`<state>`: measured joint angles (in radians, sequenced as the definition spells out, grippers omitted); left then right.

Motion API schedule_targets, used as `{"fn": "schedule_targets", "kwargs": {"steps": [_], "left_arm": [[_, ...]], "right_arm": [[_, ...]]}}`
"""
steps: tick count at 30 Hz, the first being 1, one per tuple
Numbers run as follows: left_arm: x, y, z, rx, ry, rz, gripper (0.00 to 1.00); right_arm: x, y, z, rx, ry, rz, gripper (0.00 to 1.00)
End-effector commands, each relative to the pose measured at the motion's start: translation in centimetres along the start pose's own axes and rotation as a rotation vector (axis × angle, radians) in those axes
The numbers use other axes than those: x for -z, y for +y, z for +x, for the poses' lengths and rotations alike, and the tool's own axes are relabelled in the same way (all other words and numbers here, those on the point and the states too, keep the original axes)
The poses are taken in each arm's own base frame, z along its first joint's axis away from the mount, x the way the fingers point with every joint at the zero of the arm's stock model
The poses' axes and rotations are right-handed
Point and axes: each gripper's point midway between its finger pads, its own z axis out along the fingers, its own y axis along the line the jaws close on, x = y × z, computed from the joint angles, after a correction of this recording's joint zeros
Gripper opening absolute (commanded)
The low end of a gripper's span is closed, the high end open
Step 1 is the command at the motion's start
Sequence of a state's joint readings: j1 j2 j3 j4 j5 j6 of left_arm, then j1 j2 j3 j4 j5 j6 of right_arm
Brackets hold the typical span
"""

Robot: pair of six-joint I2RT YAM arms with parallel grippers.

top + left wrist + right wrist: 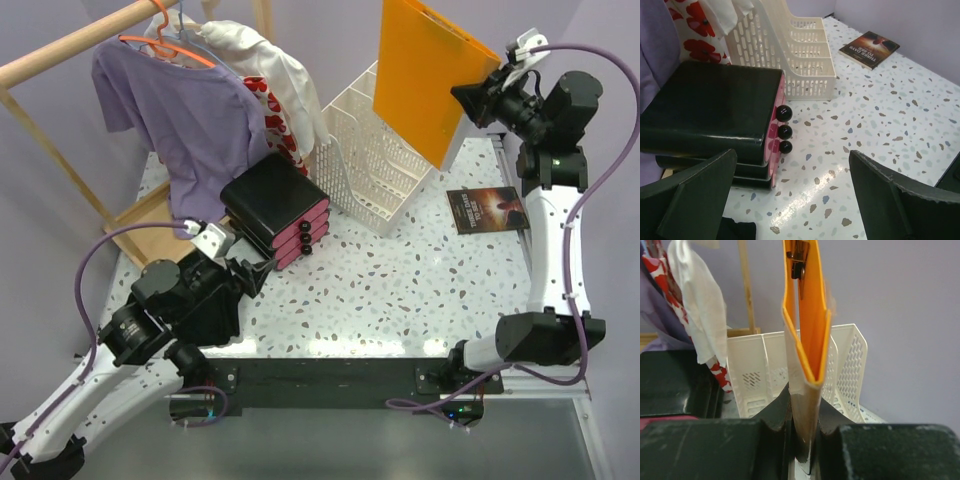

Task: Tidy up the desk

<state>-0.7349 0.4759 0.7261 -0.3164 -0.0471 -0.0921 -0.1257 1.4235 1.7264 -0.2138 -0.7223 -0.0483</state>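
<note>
The desk (400,290) is a white speckled tabletop. My right gripper (470,98) is shut on an orange folder (425,75) and holds it upright in the air above the cream file rack (368,160). In the right wrist view the folder (807,330) stands between my fingers, with the rack (765,370) behind it. My left gripper (252,272) is open and empty, well above the desk just in front of a black drawer unit (275,205) with pink fronts. That unit (715,107) and the rack (800,60) show in the left wrist view.
A dark book (487,209) lies flat at the right, also in the left wrist view (869,47). A wooden clothes rack (70,55) with a purple shirt (190,115) and a white and red garment (270,90) stands at the back left.
</note>
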Motion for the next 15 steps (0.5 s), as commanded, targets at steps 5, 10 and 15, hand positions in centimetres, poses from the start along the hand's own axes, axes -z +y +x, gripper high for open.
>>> {"fn": "schedule_targets", "kwargs": {"steps": [5, 10, 15], "left_arm": [[-0.5, 0.6, 2.2, -0.029, -0.001, -0.022, 1.00], [-0.3, 0.7, 2.3, -0.023, -0.007, -0.028, 1.00], [-0.5, 0.8, 2.6, -0.029, 0.006, -0.035, 1.00]], "right_arm": [[-1.2, 0.2, -4.4, 0.147, -0.141, -0.101, 0.00], [-0.5, -0.2, -5.7, 0.170, -0.151, -0.094, 0.00], [0.9, -0.7, -8.1, 0.187, -0.167, -0.023, 0.00]]}}
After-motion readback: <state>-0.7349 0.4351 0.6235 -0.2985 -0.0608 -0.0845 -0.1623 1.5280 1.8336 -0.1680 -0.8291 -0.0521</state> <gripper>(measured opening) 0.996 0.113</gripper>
